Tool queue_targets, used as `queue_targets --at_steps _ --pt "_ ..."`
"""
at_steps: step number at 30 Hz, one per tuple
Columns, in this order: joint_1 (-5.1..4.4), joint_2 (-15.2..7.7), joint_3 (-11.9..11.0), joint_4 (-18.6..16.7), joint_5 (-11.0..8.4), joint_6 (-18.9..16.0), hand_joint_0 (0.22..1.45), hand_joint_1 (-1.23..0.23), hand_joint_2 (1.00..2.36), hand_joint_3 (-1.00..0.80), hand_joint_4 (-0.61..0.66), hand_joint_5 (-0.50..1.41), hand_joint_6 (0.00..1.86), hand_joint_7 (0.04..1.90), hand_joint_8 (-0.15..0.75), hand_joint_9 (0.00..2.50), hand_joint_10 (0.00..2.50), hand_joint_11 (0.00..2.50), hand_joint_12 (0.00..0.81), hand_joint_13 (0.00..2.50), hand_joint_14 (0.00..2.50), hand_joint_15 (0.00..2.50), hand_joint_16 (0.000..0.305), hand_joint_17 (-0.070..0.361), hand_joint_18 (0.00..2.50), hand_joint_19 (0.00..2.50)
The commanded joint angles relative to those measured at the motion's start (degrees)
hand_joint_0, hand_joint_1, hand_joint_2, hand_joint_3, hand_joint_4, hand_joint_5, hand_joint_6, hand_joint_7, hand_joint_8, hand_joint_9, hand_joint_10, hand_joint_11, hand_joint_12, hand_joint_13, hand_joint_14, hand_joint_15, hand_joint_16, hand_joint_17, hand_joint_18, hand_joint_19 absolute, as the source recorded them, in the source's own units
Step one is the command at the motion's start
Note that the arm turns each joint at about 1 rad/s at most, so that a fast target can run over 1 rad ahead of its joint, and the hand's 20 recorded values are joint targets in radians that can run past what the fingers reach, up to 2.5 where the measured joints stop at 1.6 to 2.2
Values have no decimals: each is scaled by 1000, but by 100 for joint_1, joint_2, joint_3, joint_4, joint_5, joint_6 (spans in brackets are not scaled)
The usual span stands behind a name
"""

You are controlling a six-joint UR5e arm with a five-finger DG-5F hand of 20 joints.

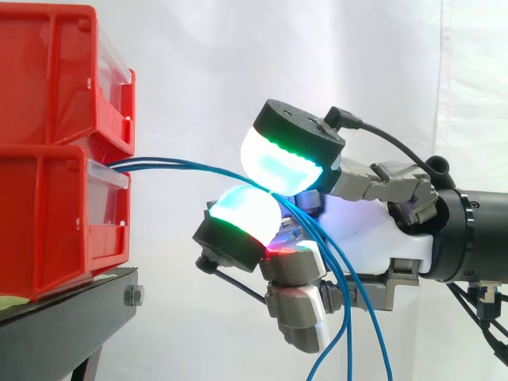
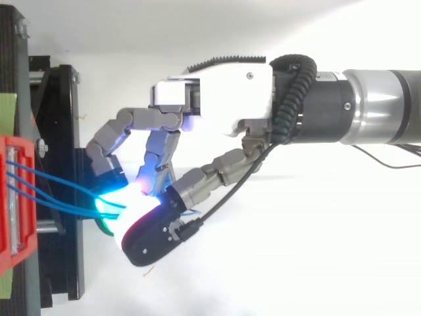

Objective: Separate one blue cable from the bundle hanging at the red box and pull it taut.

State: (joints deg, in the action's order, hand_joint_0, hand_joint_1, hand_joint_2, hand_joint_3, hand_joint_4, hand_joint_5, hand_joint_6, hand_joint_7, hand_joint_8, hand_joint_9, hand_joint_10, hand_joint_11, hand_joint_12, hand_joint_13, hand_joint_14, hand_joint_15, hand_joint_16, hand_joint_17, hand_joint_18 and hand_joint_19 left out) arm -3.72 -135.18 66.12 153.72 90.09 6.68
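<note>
Hand [image 1: 381, 238] pinching the blue cables [image 1: 182, 167] just right of the red bins [image 1: 48, 159].

At the left, the two red bins stand one on the other on a black stand [image 1: 71, 317], before a white curtain [image 1: 238, 63]. The blue cables leave the front of the lower bin and run to the right in a gentle arc, close together. There the hand closes on them: two glowing pads [image 1: 278, 163], one above and one below, meet around the bundle. How many cables are really pinched, I cannot tell. Right of the pads the cables hang loose downwards, past the other curled fingers. The arm [image 1: 476, 238] comes in from the right edge.
</note>
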Motion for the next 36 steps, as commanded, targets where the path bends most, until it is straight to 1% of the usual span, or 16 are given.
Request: queue_targets --at_steps 1,4,6,9,13,16,17,18,22,24,25,26,31,33,35,36 --pt "3 0 -3 0 0 0 619 -861 1000 -500 136 -193 906 1102 354 1103 19 954 381 1176 24 765 44 100 1099 717" --pt "3 0 -3 0 0 0 553 -844 1000 -500 142 -189 901 1057 360 1122 18 954 383 1177 24 763 46 103 1111 705" --pt "-6 -8 -3 0 0 0 520 -742 1000 -500 148 -184 892 1057 366 1144 19 943 392 1187 23 762 47 106 1126 708" --pt "-6 -8 6 0 0 0 517 -622 1000 -500 165 -184 869 1082 369 1157 17 926 393 1199 24 752 48 107 1135 718" --pt "-6 0 6 0 0 0 528 -517 1000 -500 166 -192 860 1051 365 1138 14 914 392 1197 23 755 47 106 1134 730" --pt "-6 0 6 0 0 0 586 -451 1000 -500 155 -194 854 1063 349 1130 15 904 383 1187 24 767 45 101 1111 769" --pt "-6 0 6 0 0 0 622 -444 1000 -500 143 -193 855 1073 350 1135 18 911 378 1187 23 766 45 100 1110 782" --pt "-6 0 -3 0 0 0 624 -445 1000 -500 140 -192 856 1076 351 1136 18 908 380 1188 22 769 45 101 1111 784" --pt "-6 0 -29 -9 0 0 626 -514 1008 -391 140 -196 863 1093 352 1107 17 910 391 1186 24 778 46 103 1111 788" --pt "-6 0 -20 -17 0 0 613 -623 1013 -285 143 -201 869 1105 362 1100 18 923 399 1185 23 766 47 105 1121 771" --pt "-6 -8 -29 -17 0 0 615 -640 1013 -274 145 -201 870 1110 363 1095 17 930 399 1186 23 769 47 106 1124 769" --pt "-6 0 -20 0 0 9 624 -707 1015 -233 146 -205 877 1124 361 1078 18 939 394 1182 23 767 47 106 1123 764" --pt "-6 -8 -20 0 0 123 666 -811 1017 -211 108 -214 899 1128 350 1047 17 946 384 1172 24 765 46 103 1109 732" --pt "-6 0 -20 -9 0 149 696 -846 1018 -232 97 -215 907 1091 350 1050 17 965 376 1169 25 762 45 102 1109 713" --pt "-6 0 -20 -9 0 158 767 -892 1013 -327 82 -215 916 1113 345 1065 19 967 368 1170 25 761 44 100 1096 691" --pt "-14 0 -20 -9 0 149 775 -896 1012 -339 80 -214 917 1104 342 1069 16 972 369 1169 25 767 44 99 1094 685"
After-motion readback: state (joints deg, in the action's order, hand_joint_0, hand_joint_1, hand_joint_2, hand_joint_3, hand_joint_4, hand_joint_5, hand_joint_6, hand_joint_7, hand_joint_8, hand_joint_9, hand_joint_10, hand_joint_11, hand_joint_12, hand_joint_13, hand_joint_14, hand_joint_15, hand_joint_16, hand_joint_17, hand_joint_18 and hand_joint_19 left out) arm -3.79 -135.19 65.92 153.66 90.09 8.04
